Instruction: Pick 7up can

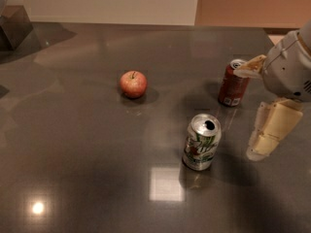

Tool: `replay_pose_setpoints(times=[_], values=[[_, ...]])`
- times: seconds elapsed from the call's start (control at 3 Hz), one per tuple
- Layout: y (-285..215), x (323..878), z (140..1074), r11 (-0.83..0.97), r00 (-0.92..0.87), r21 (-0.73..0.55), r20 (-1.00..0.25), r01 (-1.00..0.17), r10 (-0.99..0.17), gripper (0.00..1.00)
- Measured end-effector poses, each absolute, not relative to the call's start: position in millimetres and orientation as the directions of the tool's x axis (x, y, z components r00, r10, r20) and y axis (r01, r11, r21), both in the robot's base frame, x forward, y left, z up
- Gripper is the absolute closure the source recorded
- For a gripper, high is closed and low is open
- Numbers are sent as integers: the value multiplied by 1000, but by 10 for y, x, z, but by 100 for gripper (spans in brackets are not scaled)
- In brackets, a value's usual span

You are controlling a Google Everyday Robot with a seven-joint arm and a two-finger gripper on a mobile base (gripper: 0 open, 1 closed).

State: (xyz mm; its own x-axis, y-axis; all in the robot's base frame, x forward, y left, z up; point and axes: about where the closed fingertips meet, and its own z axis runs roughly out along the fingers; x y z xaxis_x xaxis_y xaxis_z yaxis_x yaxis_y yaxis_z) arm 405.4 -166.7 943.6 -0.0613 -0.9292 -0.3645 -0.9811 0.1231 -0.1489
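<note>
The 7up can is silver-white with green swirls and a red spot. It stands upright on the dark table, right of centre, with its top opened. My gripper is at the right edge, to the right of the 7up can and apart from it. It is open and empty. One cream finger hangs low beside the can, and the other fingertip shows in front of the dark red can.
The dark red can stands upright behind and to the right of the 7up can. A red apple lies to the back left. A dark box sits at the far left corner. The table's far edge meets a pale wall.
</note>
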Motion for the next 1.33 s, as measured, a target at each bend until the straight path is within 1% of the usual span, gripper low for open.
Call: replay_pose_setpoints(times=[1.0, 1.33], values=[[-1168, 3874, 8916, 19, 6, -54, -428, -998, -904, 0], [-1095, 3858, 8841, 10, 13, -49, -436, -999, -900, 16]])
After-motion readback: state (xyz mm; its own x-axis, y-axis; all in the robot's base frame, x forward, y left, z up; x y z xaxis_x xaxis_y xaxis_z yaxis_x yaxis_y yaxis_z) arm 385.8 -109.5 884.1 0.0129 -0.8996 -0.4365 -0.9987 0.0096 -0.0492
